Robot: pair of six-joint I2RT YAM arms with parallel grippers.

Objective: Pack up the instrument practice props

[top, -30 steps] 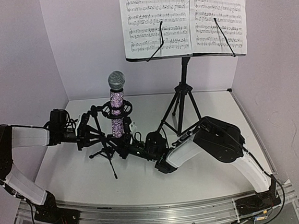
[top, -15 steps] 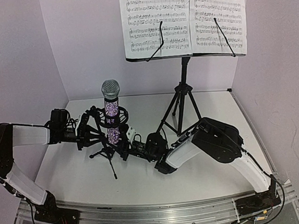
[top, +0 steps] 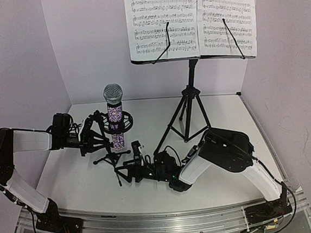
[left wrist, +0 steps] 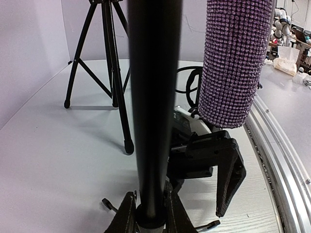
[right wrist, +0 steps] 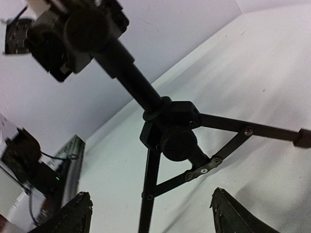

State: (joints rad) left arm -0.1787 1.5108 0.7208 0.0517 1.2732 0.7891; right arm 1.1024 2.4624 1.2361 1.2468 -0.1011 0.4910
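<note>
Microphone (top: 114, 106) upright in tripod mic stand (top: 106, 148), 9 o'clock of music stand (top: 191, 91) | left gripper (top: 89, 138) clamps stand post | right gripper (top: 131, 165) jaws wide, empty | advise: grip glitter body, lift straight up

Lighting: soft, even, bright from above; only faint shadows fall under the mic stand (top: 105, 148). My left-wrist view: close up, it blurs to a black bar. My overhead view: walls (top: 85, 57) behind it bow at the edges.
</note>
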